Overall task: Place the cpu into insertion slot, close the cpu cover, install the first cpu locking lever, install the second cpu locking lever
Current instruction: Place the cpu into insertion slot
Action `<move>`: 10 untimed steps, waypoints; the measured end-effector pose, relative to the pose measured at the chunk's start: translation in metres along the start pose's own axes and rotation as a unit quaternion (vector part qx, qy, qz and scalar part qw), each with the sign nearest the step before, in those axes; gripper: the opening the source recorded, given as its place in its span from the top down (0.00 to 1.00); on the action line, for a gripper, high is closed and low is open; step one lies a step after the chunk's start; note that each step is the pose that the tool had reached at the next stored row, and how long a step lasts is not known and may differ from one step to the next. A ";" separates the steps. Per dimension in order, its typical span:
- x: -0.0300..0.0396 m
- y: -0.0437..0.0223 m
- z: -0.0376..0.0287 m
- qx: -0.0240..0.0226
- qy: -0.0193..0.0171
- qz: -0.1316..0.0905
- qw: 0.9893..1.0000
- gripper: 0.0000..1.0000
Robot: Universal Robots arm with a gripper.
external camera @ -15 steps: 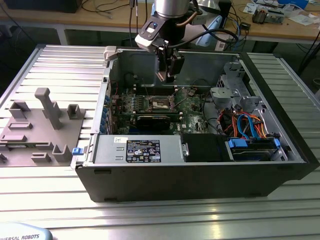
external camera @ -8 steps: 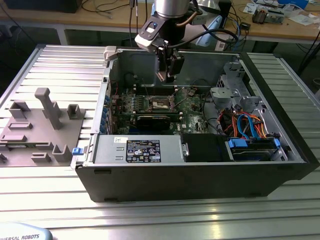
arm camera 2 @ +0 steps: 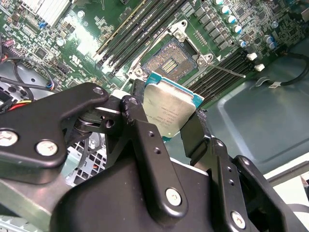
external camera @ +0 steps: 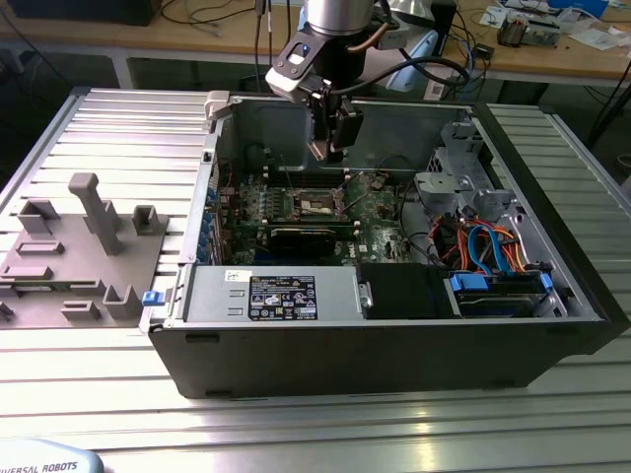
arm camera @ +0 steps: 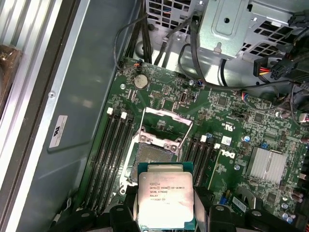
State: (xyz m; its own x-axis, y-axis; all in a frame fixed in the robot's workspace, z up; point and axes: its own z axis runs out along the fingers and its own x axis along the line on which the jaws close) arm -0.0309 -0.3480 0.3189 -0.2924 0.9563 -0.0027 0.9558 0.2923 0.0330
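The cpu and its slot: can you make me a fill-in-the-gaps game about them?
1. The hand holds the cpu, so the insertion slot is ____.
2. The cpu cover is ____, not closed.
3. The circuit board around the slot is coloured ____.
Missing words: empty; open; green.

The cpu [arm camera: 165, 195], square with a silvery-grey top, hangs lifted just beside the insertion slot [arm camera: 151, 154], a dark, bare socket. The cpu cover [arm camera: 166, 126], a silvery frame, stands swung open at the slot's edge opposite the cpu.
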 end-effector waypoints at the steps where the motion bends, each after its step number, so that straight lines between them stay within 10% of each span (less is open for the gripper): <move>1: 0.0000 0.0000 0.0000 0.000 0.000 0.000 1.000 0.46; 10: 0.0000 0.0000 0.0001 0.000 0.000 0.004 1.000 0.46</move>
State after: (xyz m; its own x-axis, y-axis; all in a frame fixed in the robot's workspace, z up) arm -0.0309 -0.3480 0.3188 -0.2849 0.9585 -0.0027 0.9580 0.2849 0.0330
